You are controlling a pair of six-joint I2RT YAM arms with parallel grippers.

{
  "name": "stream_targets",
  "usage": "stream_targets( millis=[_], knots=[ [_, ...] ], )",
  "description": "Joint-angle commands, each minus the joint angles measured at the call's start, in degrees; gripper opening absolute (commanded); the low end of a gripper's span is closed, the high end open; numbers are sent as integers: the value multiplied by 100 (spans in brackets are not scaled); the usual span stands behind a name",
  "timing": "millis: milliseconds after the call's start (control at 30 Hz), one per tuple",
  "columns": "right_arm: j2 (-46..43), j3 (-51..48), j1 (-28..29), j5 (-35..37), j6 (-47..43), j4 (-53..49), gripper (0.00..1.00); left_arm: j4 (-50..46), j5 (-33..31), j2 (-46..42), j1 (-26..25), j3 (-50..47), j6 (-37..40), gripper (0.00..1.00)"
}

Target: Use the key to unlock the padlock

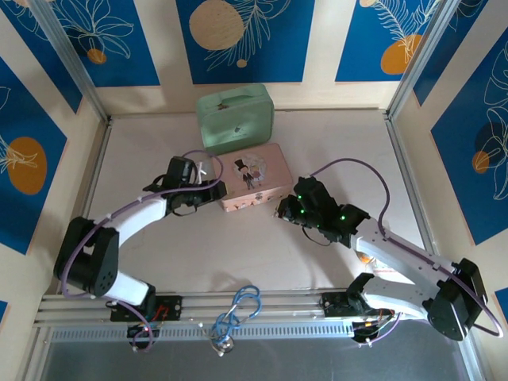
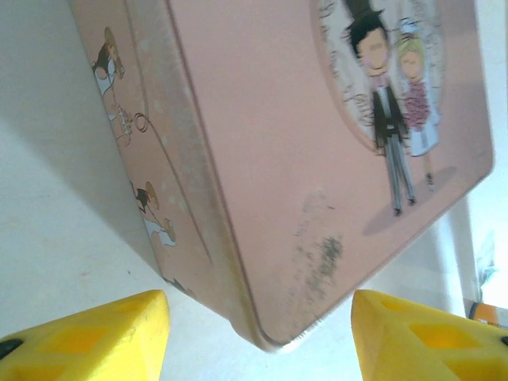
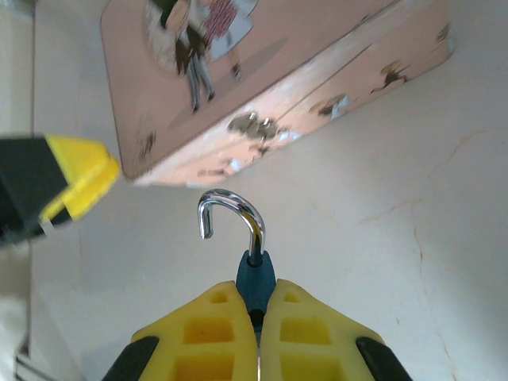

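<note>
The left gripper (image 2: 258,341) spread at the pink box (image 1: 254,178); the padlock (image 3: 254,274) pinched in the right gripper (image 3: 256,305).
The box's scuffed corner (smooth printed lid) lies between the left's yellow fingers; the tiny blue body sits squeezed in soft foam-like pads, its glossy hooked shackle (image 3: 230,208) free at one end. A low, firm pinch seems best, leaving that shackle clear.

There are 1 padlock (image 3: 254,276), 1 pink box (image 1: 255,176) and 1 green case (image 1: 236,119).

Open blue padlock (image 3: 255,275) between yellow fingers (image 3: 209,325)
</note>
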Motion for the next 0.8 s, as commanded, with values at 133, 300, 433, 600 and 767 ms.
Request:
stream_targets(
  millis=[133, 300, 433, 600, 767],
  knots=[
    [204, 753, 548, -243, -544, -1503, 0, -753, 61, -844, 32, 433, 341, 63],
    [637, 1089, 722, -1015, -527, -1611, 0, -714, 258, -1545, 15, 152, 471, 65],
    [1140, 1275, 681, -1700, -580, -1583, 0, -773, 428, -1740, -136, -46, 526, 65],
    [1735, 1161, 387, -2468, -477, -1298, 0, -668, 414, -1774, -469, -287, 391, 64],
    [2248, 959, 227, -3032, -430, -715, 0, -311, 223, -1710, -903, -506, 148, 63]
  ],
)
